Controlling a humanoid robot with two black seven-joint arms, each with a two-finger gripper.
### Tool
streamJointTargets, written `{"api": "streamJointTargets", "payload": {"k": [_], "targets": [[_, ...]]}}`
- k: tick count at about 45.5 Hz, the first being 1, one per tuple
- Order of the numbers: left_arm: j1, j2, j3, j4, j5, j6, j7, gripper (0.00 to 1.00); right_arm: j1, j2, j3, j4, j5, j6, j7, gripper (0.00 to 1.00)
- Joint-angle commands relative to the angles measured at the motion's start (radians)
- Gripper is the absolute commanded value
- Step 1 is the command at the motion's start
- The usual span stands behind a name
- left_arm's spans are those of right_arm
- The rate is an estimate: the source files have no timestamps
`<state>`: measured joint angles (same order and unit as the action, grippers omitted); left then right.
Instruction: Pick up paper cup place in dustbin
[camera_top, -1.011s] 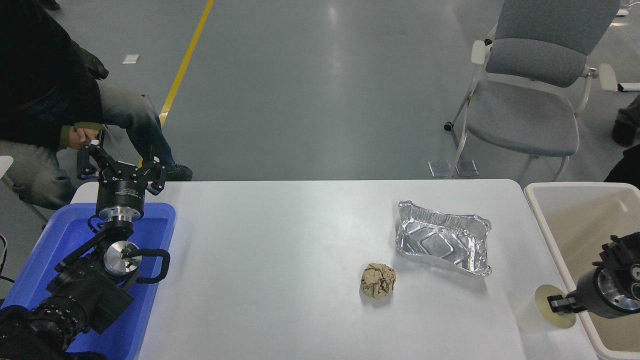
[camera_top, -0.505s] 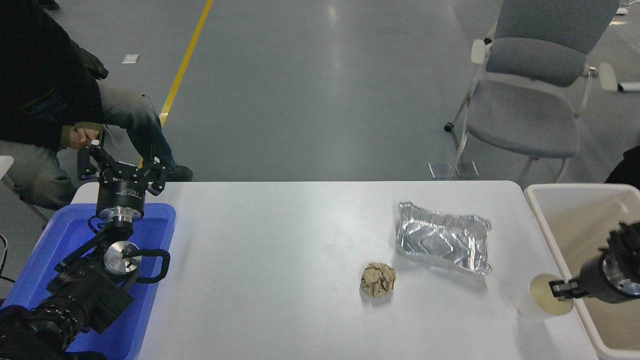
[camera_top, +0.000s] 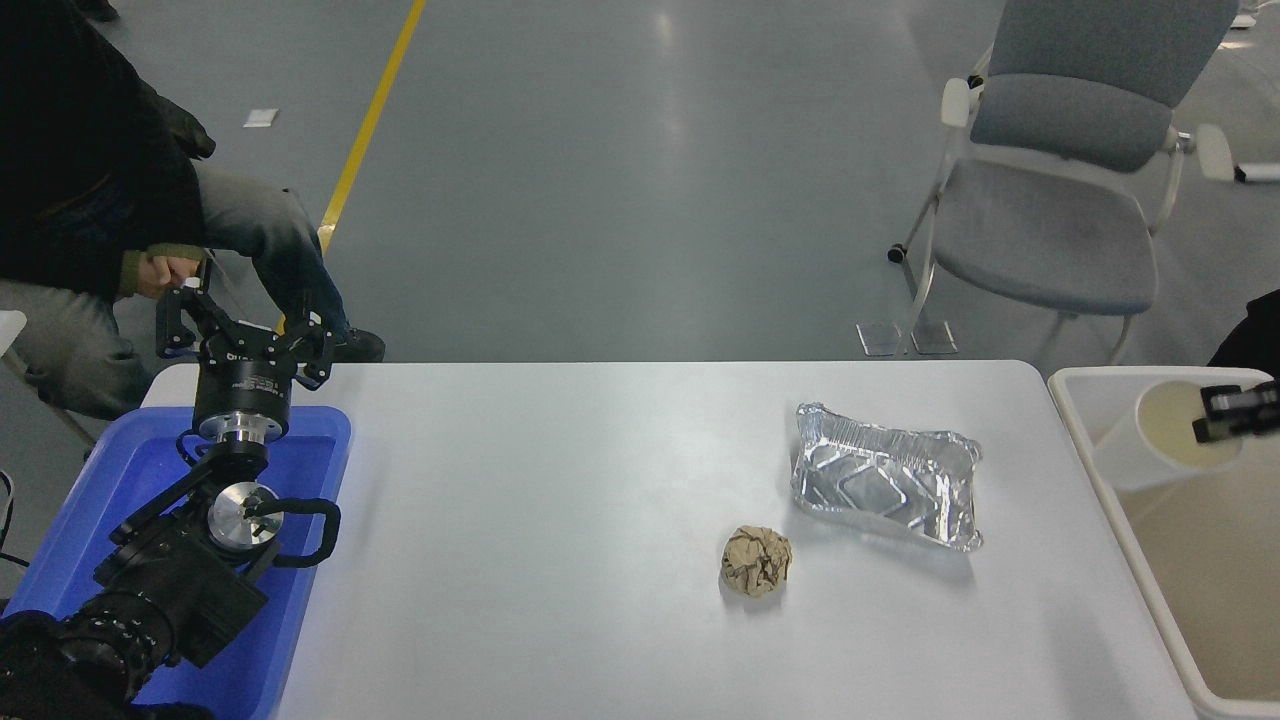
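Head view: right gripper (camera_top: 1222, 418) at the right edge, only its black fingers in sight, pinched on the rim of the paper cup (camera_top: 1160, 450), which hangs tilted above the dustbin (camera_top: 1090, 440), inside its far left corner, with the cream inside turned up. On the white table (camera_top: 560, 560): foil tray (camera_top: 885, 488) and, just in front of it, crumpled brown paper ball (camera_top: 756, 562). Left gripper (camera_top: 243, 330) parked over the blue tray (camera_top: 300, 620) at the lower left, fingers spread apart and holding nothing.
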<state>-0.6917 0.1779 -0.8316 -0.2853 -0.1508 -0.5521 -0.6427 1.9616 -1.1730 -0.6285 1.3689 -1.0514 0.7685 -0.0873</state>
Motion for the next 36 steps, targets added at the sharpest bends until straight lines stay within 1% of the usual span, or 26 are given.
{"api": "streamJointTargets", "payload": {"k": [1,15,26,32,36], "targets": [[0.000,0.000,0.000,0.000,-0.001,0.000,0.000,0.99,0.240,-0.010,-0.082,0.001,0.004,0.017,-0.002,0.00],[0.000,0.000,0.000,0.000,-0.001,0.000,0.000,0.99,0.336,-0.007,-0.088,-0.027,-0.004,0.017,-0.006,0.00],[0.000,0.000,0.000,0.000,-0.001,0.001,-0.002,0.99,0.266,-0.019,-0.071,-0.214,-0.007,0.017,-0.011,0.00],[0.000,0.000,0.000,0.000,-0.001,0.001,0.000,0.99,0.123,-0.013,-0.060,-0.318,0.022,0.017,-0.005,0.00],[0.000,0.000,0.002,0.000,-0.001,0.001,0.000,0.99,0.018,-0.005,-0.034,-0.370,0.105,0.017,-0.003,0.00]]}}
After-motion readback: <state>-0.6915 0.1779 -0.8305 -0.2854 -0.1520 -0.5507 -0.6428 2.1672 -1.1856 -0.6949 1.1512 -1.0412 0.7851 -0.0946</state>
